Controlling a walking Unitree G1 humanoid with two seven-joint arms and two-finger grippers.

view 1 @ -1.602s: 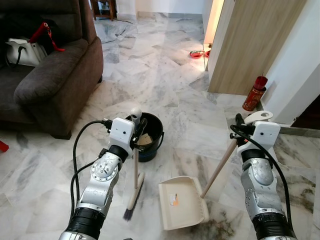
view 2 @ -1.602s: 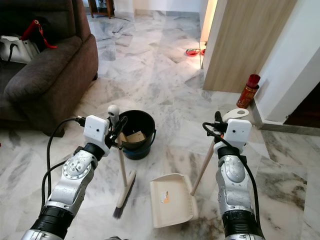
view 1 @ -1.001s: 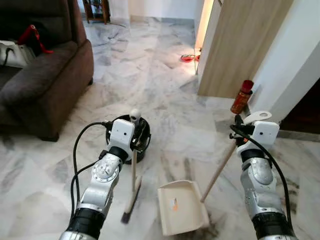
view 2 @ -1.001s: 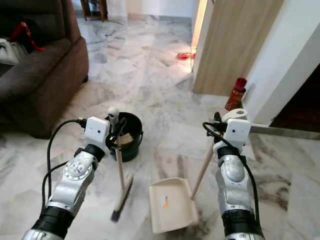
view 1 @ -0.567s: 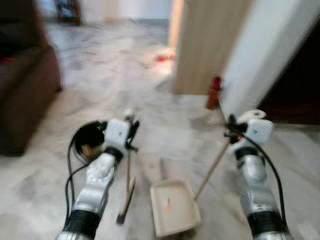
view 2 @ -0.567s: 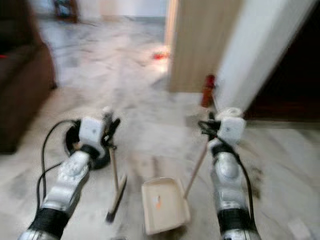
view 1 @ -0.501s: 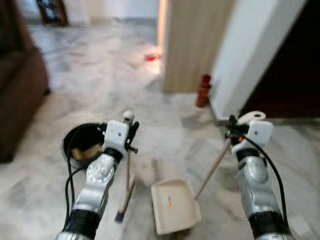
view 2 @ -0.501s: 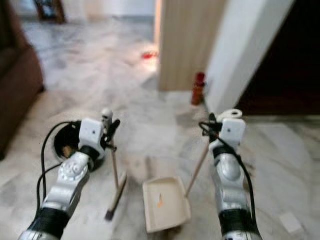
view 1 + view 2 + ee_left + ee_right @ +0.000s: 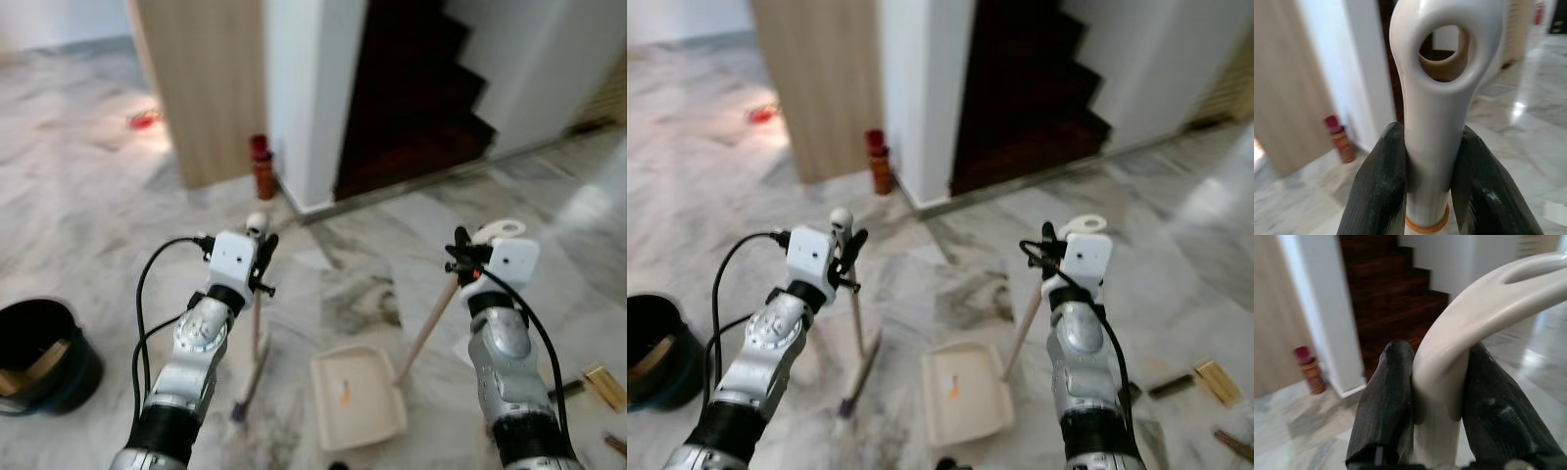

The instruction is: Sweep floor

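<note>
My left gripper (image 9: 261, 258) is shut on the white top of the broom (image 9: 257, 333); the broom hangs upright with its dark bristles (image 9: 240, 409) at the marble floor. In the left wrist view both black fingers (image 9: 1380, 188) clamp the broom handle (image 9: 1432, 112) below its hanging hole. To its right, my right gripper (image 9: 460, 262) is shut on the cream grip of the dustpan handle (image 9: 429, 321). The cream dustpan (image 9: 358, 397) rests on the floor between my arms. The right wrist view has the fingers (image 9: 1390, 401) pressed on the dustpan grip (image 9: 1459, 338).
A black bucket (image 9: 39, 357) with cardboard inside stands at the far left. Ahead, a red bottle (image 9: 262, 168) stands at a white wall corner beside a wooden panel (image 9: 191, 78). Dark wooden stairs (image 9: 411, 98) rise behind. Small scraps (image 9: 600, 384) lie on the floor at right.
The camera has swung to the right: the sofa has left the picture, the bucket now sits at the far left, and the stairs have come in. Both grippers keep their hold.
</note>
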